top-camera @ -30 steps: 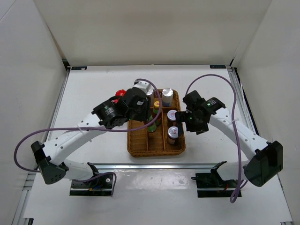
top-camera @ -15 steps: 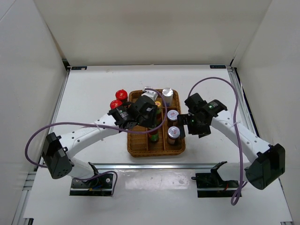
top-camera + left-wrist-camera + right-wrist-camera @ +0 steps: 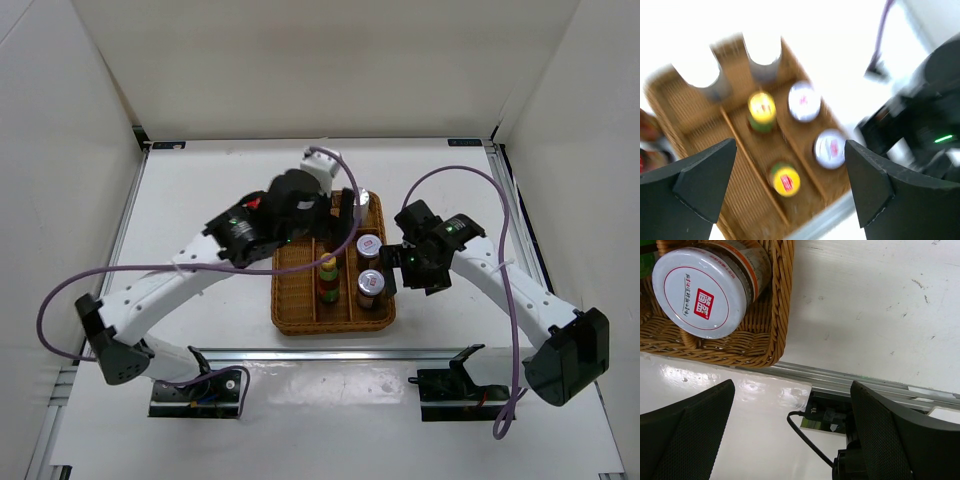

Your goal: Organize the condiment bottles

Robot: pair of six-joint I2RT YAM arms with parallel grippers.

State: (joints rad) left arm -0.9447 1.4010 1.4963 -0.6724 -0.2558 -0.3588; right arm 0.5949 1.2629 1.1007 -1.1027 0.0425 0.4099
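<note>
L gripper (image 3: 790, 147) spread wide, empty, above wicker tray (image 3: 285, 318). Mid lane: two yellow-capped bottles (image 3: 761, 107), red mark on caps, too blurred to read. R lane, near end: white-lidded glass jar, lid w/ red ring + red square logo, white characters. R gripper (image 3: 792, 385) splayed, empty, beside tray's near-right corner.

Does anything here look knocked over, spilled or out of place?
Nothing is spilled or tipped. The bottles in the wicker tray stand upright. Only the red-capped jars look out of place: they seem to sit on the table outside the tray's left wall, largely hidden from above.
</note>
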